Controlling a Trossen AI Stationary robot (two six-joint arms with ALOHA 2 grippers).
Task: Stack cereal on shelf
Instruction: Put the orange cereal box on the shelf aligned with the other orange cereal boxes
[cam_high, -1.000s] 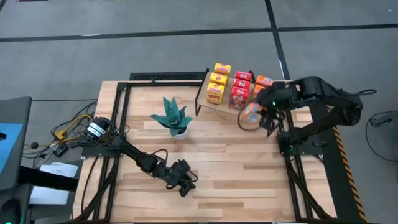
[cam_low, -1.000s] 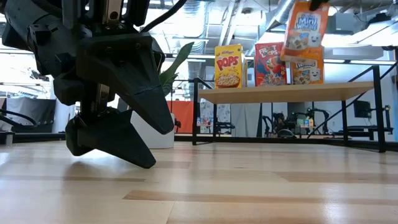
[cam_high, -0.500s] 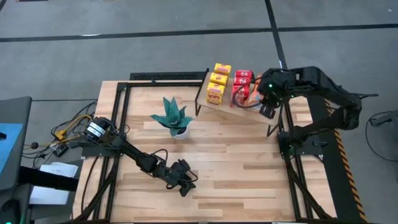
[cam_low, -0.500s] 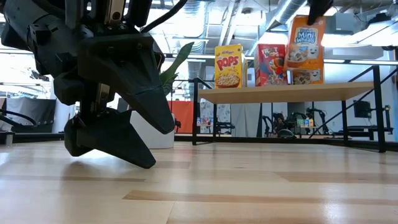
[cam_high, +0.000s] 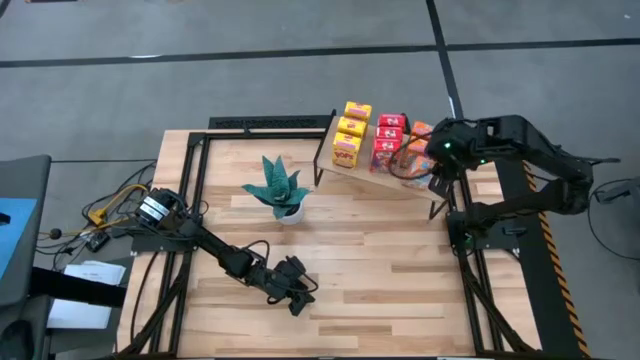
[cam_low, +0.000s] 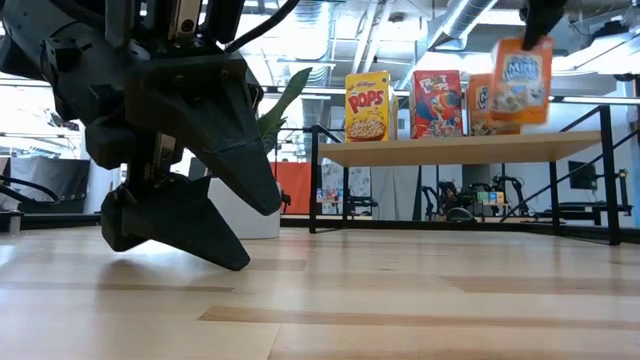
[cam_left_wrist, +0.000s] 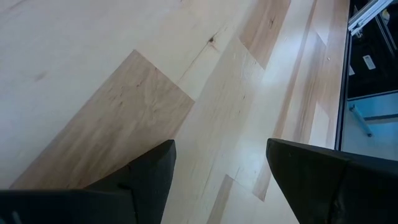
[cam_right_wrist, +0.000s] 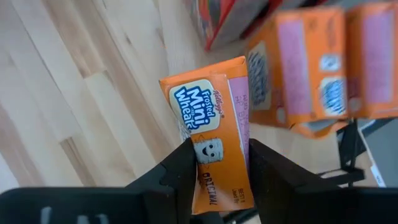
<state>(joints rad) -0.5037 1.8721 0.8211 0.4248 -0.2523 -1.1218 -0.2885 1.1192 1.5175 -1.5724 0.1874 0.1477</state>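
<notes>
Right end effector (cam_right_wrist: 217, 163) clamped on orange cereal box (cam_right_wrist: 211, 134) above shelf (cam_low: 460, 150), left end effector (cam_left_wrist: 217, 177) spread wide

Both arms are dark, near-black, built of slim jointed segments with rounded housings at the joints. The left arm (cam_high: 215, 250) has a silver cylindrical collar at its base, where yellow and black cables gather. The right arm (cam_high: 530, 150) shows a small green light near its wrist. Each end effector's fingers (cam_left_wrist: 149, 177) are matte black, blocky wedges.
</notes>
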